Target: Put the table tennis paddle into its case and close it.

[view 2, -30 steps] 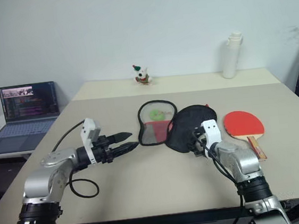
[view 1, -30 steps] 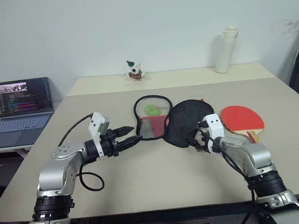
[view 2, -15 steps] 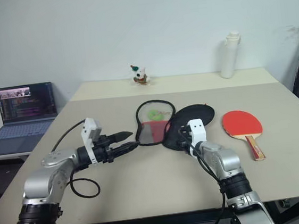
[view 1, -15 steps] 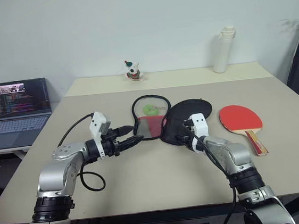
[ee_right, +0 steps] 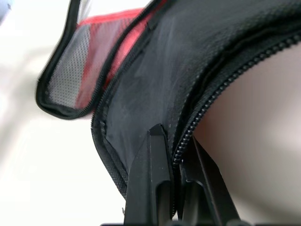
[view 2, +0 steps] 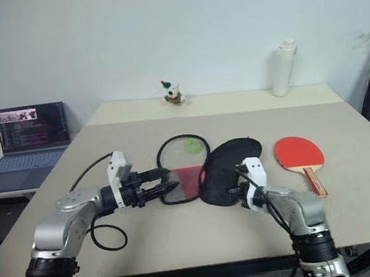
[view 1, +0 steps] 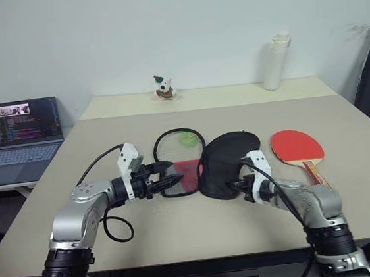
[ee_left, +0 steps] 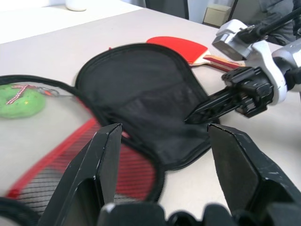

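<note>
The case lies open in mid-table: a black half [view 1: 222,164] and a red, mesh-covered half [view 1: 180,169] with a green ball [view 1: 186,138] at its far end. My right gripper [view 1: 234,186] is shut on the zip edge of the black half, seen close up in the right wrist view [ee_right: 175,155]. My left gripper [view 1: 169,178] stands open just over the near edge of the mesh half, its fingers [ee_left: 106,155] wide apart above the case [ee_left: 141,89]. The table tennis paddle [view 1: 296,145] rests red face up on the table, to the right of the case.
A white bottle [view 1: 276,63] and a small toy figure [view 1: 164,86] stand on the far table. An open laptop [view 1: 25,125] sits on a side table at the left. Bare tabletop runs along the near edge.
My right gripper has just closed on the black half's edge; the case had already shifted nearer and to the left. The mesh half now lies under my left gripper, which has hardly moved.
</note>
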Robot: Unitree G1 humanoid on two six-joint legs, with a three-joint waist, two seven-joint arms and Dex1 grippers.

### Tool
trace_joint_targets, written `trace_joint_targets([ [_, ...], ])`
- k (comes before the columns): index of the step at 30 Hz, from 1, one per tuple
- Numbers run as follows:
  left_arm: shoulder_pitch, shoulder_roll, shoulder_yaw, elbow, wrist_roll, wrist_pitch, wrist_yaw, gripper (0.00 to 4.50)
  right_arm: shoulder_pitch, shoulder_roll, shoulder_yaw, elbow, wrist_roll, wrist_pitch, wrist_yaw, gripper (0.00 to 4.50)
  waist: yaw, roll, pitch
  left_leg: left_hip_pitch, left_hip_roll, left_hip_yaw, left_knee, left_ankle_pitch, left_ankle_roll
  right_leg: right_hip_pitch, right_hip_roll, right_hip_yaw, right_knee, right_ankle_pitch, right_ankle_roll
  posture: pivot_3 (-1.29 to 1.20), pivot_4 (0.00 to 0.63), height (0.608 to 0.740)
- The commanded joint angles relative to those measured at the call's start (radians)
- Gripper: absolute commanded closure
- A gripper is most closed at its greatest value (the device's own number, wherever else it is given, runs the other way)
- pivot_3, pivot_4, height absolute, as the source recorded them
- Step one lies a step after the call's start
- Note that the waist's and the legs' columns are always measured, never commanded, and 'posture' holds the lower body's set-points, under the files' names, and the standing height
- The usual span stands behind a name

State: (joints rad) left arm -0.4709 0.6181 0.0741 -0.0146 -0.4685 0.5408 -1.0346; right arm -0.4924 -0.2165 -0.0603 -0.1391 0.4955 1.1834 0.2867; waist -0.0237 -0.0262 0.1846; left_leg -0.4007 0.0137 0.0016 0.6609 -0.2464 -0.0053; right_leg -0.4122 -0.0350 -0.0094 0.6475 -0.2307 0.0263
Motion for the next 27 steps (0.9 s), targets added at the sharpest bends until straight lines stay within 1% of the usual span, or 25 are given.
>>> trace_joint_targets([
  [1, -0.007, -0.005, -0.005, -0.043, -0.017, -0.004, 0.004, 1.36, -0.011, -0.071, -0.019, -0.015, 0.014, 0.009, 0.048, 4.48, -0.001, 0.000, 0.000, 0.000, 0.000, 0.000, 0.000, 0.000, 0.000, 0.000, 0.000, 0.000, 0.000, 0.000, 0.000, 0.00, 0.150, 0.740],
  [6, -0.012, -0.008, -0.018, -0.041, -0.012, -0.009, 0.000, 1.36, -0.056, -0.156, -0.009, 0.068, -0.004, -0.023, 0.109, 4.48, -0.002, 0.000, 0.000, 0.000, 0.000, 0.000, 0.000, 0.000, 0.000, 0.000, 0.000, 0.000, 0.000, -0.001, 0.001, 0.00, 0.150, 0.740],
  [10, -0.018, -0.011, -0.026, -0.036, -0.010, -0.013, 0.001, 1.36, -0.127, -0.220, 0.036, 0.187, -0.040, -0.081, 0.179, 4.48, -0.002, 0.000, 0.000, 0.000, 0.000, 0.000, 0.000, 0.000, 0.000, 0.000, 0.001, 0.000, 0.000, -0.001, 0.001, 0.00, 0.150, 0.740],
  [16, -0.018, -0.010, -0.029, -0.039, -0.008, -0.016, -0.001, 1.36, -0.226, -0.250, 0.093, 0.331, -0.087, -0.151, 0.261, 4.48, -0.003, 0.000, 0.000, 0.000, 0.000, 0.000, 0.000, 0.000, 0.000, 0.000, 0.001, 0.000, -0.001, -0.001, 0.001, 0.00, 0.150, 0.740],
  [24, -0.011, -0.012, -0.031, -0.045, -0.004, -0.021, 0.002, 1.36, -0.274, -0.266, 0.110, 0.421, -0.137, -0.194, 0.311, 4.48, -0.002, 0.000, 0.000, -0.001, 0.000, 0.000, 0.000, 0.000, 0.000, 0.000, 0.001, 0.000, -0.001, 0.000, 0.000, 0.00, 0.150, 0.740],
  [27, -0.009, -0.013, -0.033, -0.045, -0.003, -0.023, 0.002, 1.36, -0.273, -0.282, 0.107, 0.432, -0.151, -0.207, 0.325, 3.81, -0.002, 0.000, 0.000, -0.001, 0.000, 0.001, 0.000, 0.000, 0.000, 0.000, 0.001, 0.000, -0.001, 0.000, 0.000, 0.00, 0.150, 0.740],
])
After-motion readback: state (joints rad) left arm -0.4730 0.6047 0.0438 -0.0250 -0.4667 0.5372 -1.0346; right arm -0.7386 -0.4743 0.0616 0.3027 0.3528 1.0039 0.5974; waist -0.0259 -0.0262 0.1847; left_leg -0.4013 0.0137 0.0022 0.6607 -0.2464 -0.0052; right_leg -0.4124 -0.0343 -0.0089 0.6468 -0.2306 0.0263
